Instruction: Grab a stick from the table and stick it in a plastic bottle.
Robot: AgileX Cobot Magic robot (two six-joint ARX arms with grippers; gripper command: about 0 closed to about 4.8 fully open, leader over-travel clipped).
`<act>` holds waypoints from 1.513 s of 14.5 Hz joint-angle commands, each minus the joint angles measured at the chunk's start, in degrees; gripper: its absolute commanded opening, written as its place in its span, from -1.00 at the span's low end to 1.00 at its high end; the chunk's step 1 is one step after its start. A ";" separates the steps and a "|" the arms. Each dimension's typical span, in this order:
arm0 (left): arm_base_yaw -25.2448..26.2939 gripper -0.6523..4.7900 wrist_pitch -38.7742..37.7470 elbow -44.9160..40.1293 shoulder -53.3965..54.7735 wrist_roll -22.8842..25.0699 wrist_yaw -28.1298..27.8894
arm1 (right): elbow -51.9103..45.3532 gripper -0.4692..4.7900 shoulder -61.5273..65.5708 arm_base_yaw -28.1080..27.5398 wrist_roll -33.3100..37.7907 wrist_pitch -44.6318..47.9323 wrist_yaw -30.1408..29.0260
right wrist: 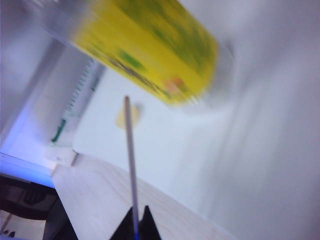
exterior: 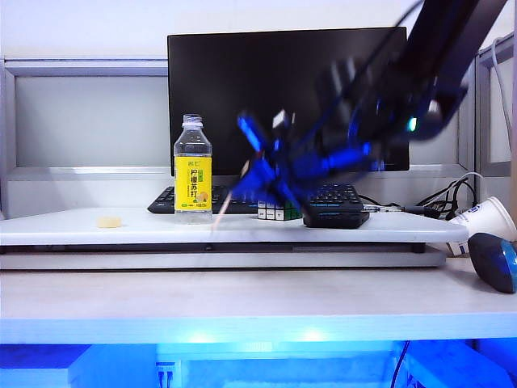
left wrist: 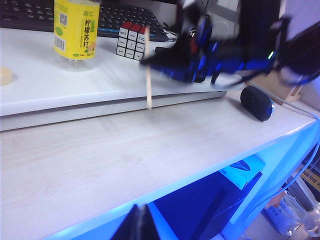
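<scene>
Right tool: shut tight on the stick, above the tabletop middle.
Left tool: shut, holds nothing, near front edge.
Stick: light, stiff, thin; pinch one end.
Plastic bottle: just beside it.

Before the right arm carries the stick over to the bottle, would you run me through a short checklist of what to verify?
1. Right gripper shut on the stick: ok.
2. Stick lifted off the table: ok.
3. Plastic bottle upright on the shelf board: ok.
4. Bottle cap off: cannot tell.
5. Stick tip above the bottle mouth: not ok, it hangs beside the bottle, lower.
6. Left gripper away from the bottle: ok.
</scene>
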 commanded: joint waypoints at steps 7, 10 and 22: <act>0.00 -0.78 -0.76 0.13 0.04 4.96 -2.95 | 22.93 -0.84 -2.38 0.00 -19.08 -19.28 3.08; 0.00 -0.78 -0.31 0.13 0.04 7.63 -3.91 | 25.62 -0.84 -2.36 0.04 -21.07 -20.13 5.42; 0.00 -0.78 -0.04 0.13 0.04 8.50 -4.79 | 34.05 -0.84 -0.22 1.44 -33.70 -18.38 10.49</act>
